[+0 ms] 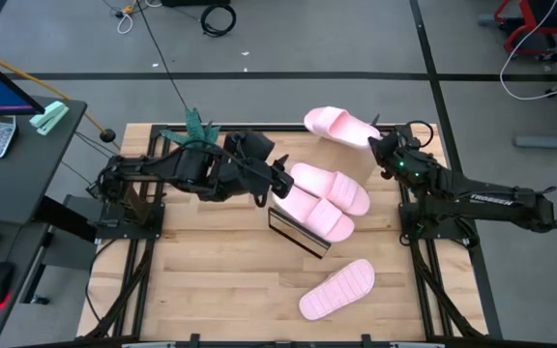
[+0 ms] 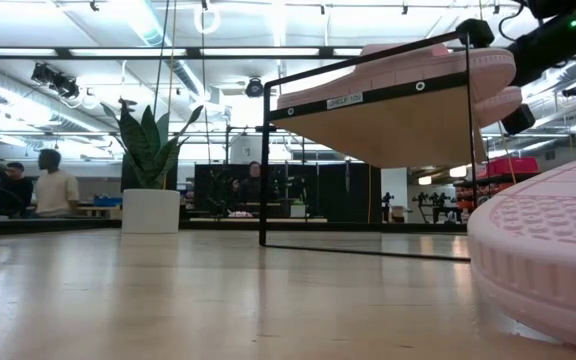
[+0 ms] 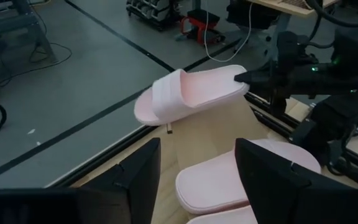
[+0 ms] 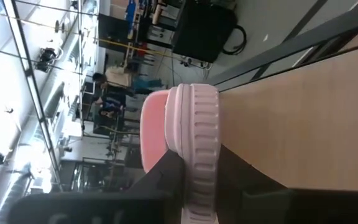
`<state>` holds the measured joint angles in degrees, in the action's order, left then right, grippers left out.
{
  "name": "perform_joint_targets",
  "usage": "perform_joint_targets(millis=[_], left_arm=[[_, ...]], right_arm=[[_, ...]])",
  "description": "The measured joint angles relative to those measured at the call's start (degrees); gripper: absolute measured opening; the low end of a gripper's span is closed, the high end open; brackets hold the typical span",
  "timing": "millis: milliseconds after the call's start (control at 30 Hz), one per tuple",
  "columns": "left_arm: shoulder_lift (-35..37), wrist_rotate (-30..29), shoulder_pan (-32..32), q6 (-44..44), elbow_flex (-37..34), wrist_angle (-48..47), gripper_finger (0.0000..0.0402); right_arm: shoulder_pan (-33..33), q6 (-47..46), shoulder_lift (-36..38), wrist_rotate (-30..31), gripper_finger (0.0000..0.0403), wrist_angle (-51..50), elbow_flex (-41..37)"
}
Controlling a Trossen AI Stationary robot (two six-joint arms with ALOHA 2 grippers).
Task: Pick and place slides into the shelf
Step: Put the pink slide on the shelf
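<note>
Slides point(image 1: 329, 199), pale pink, chunky ridged soles

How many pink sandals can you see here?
4. Two sandals lie side by side on the shelf. One is held in the air by the right gripper near the table's far edge. One lies on the table near the front.

Bright, even light from overhead in the high view, shadows soft and short under the arms. In the low view, ceiling strip lights point(image 2: 148, 20) glare white, and the near pink slide point(image 2: 543, 250) and the tabletop point(image 2: 168, 300) in front blur. The right wrist view is washed out towards the ceiling lights.
</note>
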<state>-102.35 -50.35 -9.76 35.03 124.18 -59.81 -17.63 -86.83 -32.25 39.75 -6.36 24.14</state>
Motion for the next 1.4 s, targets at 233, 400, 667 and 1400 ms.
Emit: perform_joint_targets(millis=[233,400,667,1400], left_arm=[[0.00,0.00,1.37,-3.53,0.00,0.01,0.0208],[0.00,0.01,1.74,-5.96,0.00,0.06,0.0213],[-0.01,0.01,1.73,-6.31,0.00,0.42,0.0203],[-0.02,0.02,1.73,-6.26,0.00,0.39,0.0199]], right_arm=[[0.02,-3.29,-0.19,1.66,0.0058,-1.54,-0.50],[0.02,-6.04,-1.10,2.42,0.0058,-3.81,-0.52],[0.02,-8.37,-3.71,3.44,0.0058,-5.13,-0.52],[0.17,-12.14,-3.86,0.46,0.0095,-15.81,-0.52]])
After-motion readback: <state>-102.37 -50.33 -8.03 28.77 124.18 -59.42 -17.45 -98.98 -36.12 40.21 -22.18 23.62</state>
